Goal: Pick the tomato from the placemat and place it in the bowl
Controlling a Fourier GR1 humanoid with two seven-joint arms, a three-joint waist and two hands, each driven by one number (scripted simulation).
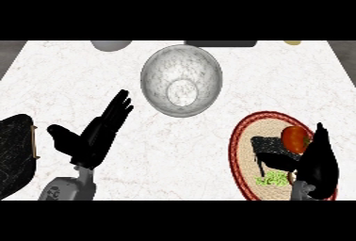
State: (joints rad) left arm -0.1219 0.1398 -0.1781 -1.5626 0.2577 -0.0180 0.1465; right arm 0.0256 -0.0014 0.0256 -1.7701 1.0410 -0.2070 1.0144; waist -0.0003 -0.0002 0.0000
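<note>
From the head view, the tomato (295, 139) sits on the round placemat (243, 141) at the right of the white table (62, 84). The right robot hand (319, 160) is just beside it, fingers straight, thumb reaching under it, not closed around it. The grey bowl (182, 80) stands well apart, up and left. The left robot hand (94, 134) rests open at lower left.

Left hand (94, 134) open at lower left, fingers straight and pointing up-right, thumb spread leftward, grey forearm below, right hand (319, 162) at lower right, edge-on, fingers extended upward, thumb reaching left
</note>
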